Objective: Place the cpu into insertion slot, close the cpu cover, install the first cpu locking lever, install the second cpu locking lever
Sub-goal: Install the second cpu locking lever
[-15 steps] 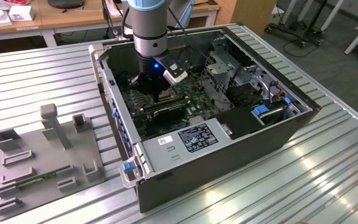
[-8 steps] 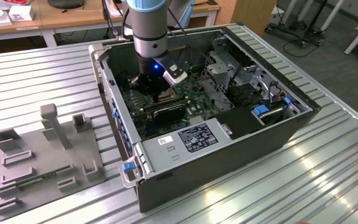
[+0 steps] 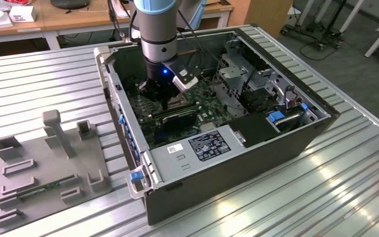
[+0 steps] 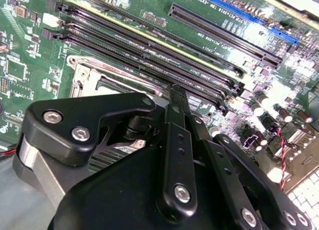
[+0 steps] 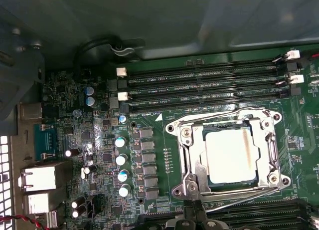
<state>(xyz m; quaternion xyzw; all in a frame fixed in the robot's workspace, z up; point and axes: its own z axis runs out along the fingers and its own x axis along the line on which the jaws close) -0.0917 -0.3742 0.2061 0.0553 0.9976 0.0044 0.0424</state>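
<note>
Your cpu (image 5: 232,155) sits flat in the insertion slot (image 5: 273,149), with the cpu cover (image 5: 192,162) folded down around it, its cut-out framing the chip. The gripper (image 4: 175,98) hangs just above the motherboard (image 5: 99,140), right beside the slot, its fingers clenched together with nothing between them. The long memory slots (image 5: 204,83) run along the slot's far side, parallel to its edge. Thin wire levers (image 5: 239,202) lie along the slot's rim; whether they're latched, you cannot tell.
</note>
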